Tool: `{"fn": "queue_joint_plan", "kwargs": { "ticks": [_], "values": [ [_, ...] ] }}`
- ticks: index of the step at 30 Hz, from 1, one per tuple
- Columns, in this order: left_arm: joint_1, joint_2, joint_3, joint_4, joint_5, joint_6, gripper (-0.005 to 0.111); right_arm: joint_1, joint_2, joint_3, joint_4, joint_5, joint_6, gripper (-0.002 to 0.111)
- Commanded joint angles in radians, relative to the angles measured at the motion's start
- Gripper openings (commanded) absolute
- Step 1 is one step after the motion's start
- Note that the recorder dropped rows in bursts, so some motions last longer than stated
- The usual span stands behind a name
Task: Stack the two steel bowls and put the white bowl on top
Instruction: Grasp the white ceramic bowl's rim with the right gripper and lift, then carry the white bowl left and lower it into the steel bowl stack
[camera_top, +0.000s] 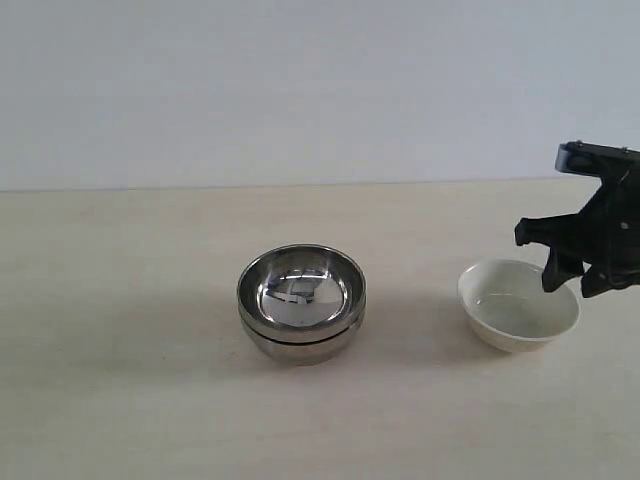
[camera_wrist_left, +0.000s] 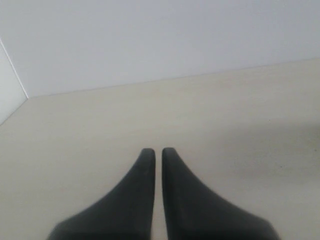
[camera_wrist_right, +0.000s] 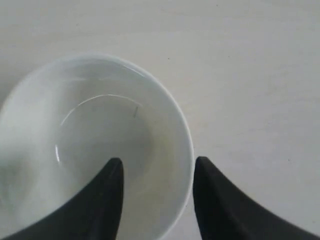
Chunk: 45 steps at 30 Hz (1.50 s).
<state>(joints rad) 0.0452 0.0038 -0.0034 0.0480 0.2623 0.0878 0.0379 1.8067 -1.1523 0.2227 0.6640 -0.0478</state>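
Note:
The two steel bowls (camera_top: 301, 305) stand nested, one inside the other, in the middle of the table in the exterior view. To their right the white bowl (camera_top: 517, 305) sits upright and alone. My right gripper (camera_top: 570, 287) hangs open over that bowl's right rim. In the right wrist view the white bowl (camera_wrist_right: 95, 145) fills the left part of the frame, and the right gripper (camera_wrist_right: 159, 162) straddles its rim, one finger inside and one outside. There is a gap on both sides of the rim. My left gripper (camera_wrist_left: 158, 151) is shut with nothing in it, over bare table; the exterior view does not show it.
The pale wooden table (camera_top: 120, 380) runs back to a plain white wall. Its left edge shows in the left wrist view, beside another white wall.

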Motion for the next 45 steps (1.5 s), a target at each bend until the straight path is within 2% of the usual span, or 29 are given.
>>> {"fn": "queue_joint_plan", "kwargs": {
  "ticks": [1, 18, 20, 23, 31, 34, 39, 43, 45],
  "values": [
    [0.002, -0.004, 0.003, -0.007, -0.007, -0.010, 0.004, -0.008, 0.002, 0.003, -0.002, -0.020, -0.010, 0.039],
    [0.002, -0.004, 0.003, -0.007, -0.007, -0.010, 0.004, -0.008, 0.100, 0.008, -0.002, -0.074, -0.015, 0.038],
    [0.002, -0.004, 0.003, -0.007, -0.007, -0.010, 0.004, -0.008, 0.110, 0.008, -0.002, -0.079, -0.015, 0.032],
    [0.002, -0.004, 0.003, -0.007, -0.007, -0.010, 0.004, -0.008, 0.130, 0.008, 0.005, -0.096, -0.015, 0.000],
    [0.002, -0.004, 0.003, -0.007, -0.007, -0.010, 0.004, -0.008, 0.068, 0.000, 0.059, -0.089, -0.013, 0.000],
    [0.002, -0.004, 0.003, -0.007, -0.007, -0.010, 0.004, -0.006, 0.016, -0.035, 0.066, -0.014, -0.013, 0.000],
    [0.002, -0.004, 0.003, -0.007, -0.007, -0.010, 0.004, -0.006, -0.067, -0.048, 0.117, 0.006, -0.034, 0.000],
    [0.002, -0.004, 0.003, -0.007, -0.007, -0.010, 0.004, -0.004, -0.109, -0.048, 0.270, 0.028, -0.149, 0.000],
    [0.002, -0.004, 0.003, -0.007, -0.007, -0.010, 0.004, 0.038, -0.121, -0.048, 0.314, 0.020, -0.190, 0.000]
  ]
}}
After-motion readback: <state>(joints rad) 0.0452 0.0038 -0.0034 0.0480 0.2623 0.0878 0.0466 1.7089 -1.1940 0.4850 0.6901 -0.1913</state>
